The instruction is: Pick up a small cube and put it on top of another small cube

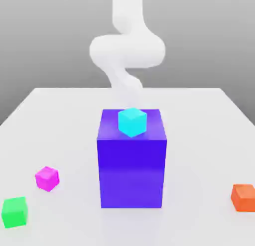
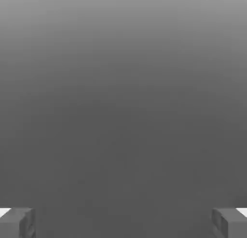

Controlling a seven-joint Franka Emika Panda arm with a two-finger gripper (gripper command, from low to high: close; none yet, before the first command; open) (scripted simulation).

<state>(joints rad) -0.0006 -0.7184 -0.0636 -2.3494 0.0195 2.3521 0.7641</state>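
- Looks barely begun: needs grasping, lifting and stacking.
- In the exterior view, see the magenta cube [image 1: 47, 179] loose on the tabletop [image 1: 199, 155], near the green cube [image 1: 15, 212].
- In the hand view, see the end effector [image 2: 124, 223] wide open, holding nothing; perhaps aimed away from the cubes, given plain grey beyond.

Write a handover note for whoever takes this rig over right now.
Gripper: open, nothing between its fingers.
Magenta cube: on the table, toward the exterior view's left, near the green cube.
Cyan cube: on top of the big blue-purple block.
Orange cube: on the table at the exterior view's right.
Done: no pick or stack with the magenta cube.
Left: pick it up, set it on another small cube.
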